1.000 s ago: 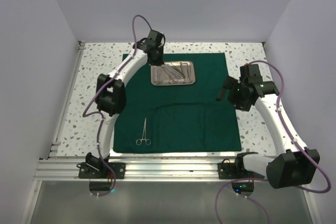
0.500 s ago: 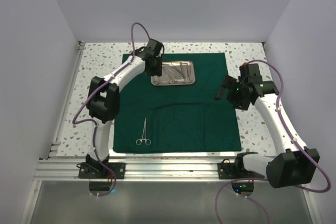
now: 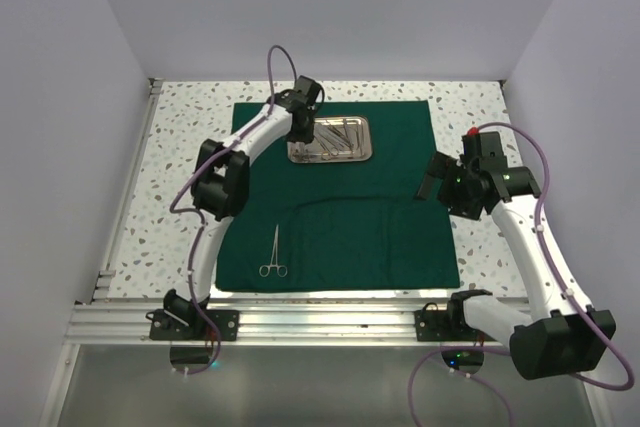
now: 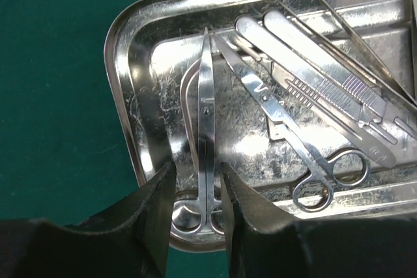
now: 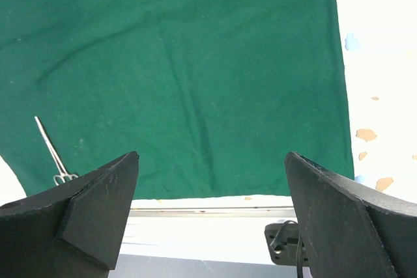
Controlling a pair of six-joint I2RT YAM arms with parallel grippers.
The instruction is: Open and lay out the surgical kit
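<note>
**Left gripper closing over the scissors in the tray**

The speckled table (image 3: 190,117) has a big dark green cloth (image 3: 350,217) lying flat on it. The cloth is in the same place as a second ago.

The left arm reaches to the far side of the cloth. Its elbow has moved a bit to the right since a second ago. The right arm hangs over the right edge of the cloth and has only shifted a little.

The shiny steel tray (image 3: 330,159) sits on the far part of the cloth and has not moved. The left gripper (image 3: 303,127) is over the left end of the tray. Its jaws are a little way apart now, one on each side of a pair of scissors (image 4: 206,128) lying in the tray. They do not squeeze it.

The right gripper (image 3: 428,179) is wide open and holds nothing.

More silver tools lie in the tray: another pair of scissors (image 4: 287,135) and some long flat handles (image 4: 326,89).

One ring-handled tool (image 3: 274,252) lies alone on the near left part of the cloth, just where it was before.
</note>
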